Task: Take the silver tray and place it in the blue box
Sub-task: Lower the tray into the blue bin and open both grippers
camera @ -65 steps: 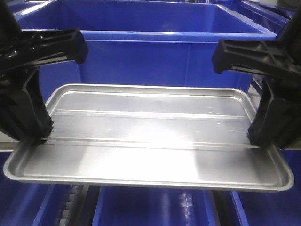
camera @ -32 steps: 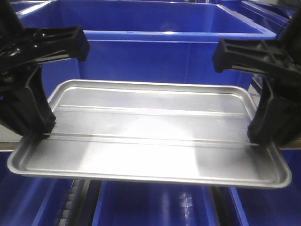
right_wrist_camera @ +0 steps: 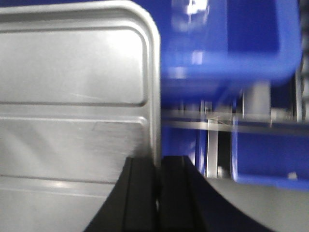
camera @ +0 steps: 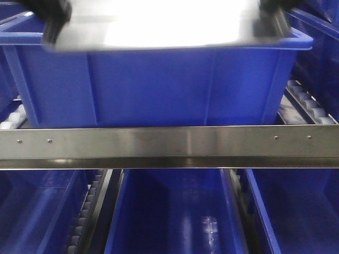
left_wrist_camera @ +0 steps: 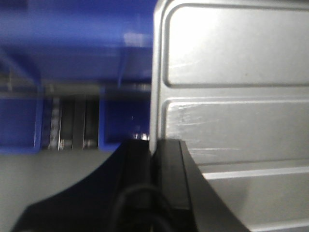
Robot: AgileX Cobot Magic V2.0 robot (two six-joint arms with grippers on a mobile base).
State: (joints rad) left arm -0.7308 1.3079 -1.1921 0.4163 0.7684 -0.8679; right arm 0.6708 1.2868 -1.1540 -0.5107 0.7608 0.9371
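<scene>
The silver tray [camera: 159, 26] is a blurred bright sheet at the top of the front view, held above the rim of the blue box [camera: 159, 84]. My left gripper [camera: 53, 24] is shut on the tray's left rim; the left wrist view shows its jaws [left_wrist_camera: 153, 150] pinching the tray [left_wrist_camera: 231, 96] edge. My right gripper [camera: 273, 21] is shut on the right rim; the right wrist view shows its jaws [right_wrist_camera: 157, 166] clamped on the tray [right_wrist_camera: 72, 96] edge. Both views are motion-blurred.
A flat steel frame bar with screws [camera: 169, 145] crosses the front view below the box. More blue bins [camera: 175, 217] sit under it, with roller tracks [camera: 79, 233] between them. Another bin [camera: 323, 58] stands at the right.
Both grippers have lifted the tray up and away, from in front of the box's wall to above its rim. The steel frame bar, earlier hidden by the tray, now shows.
</scene>
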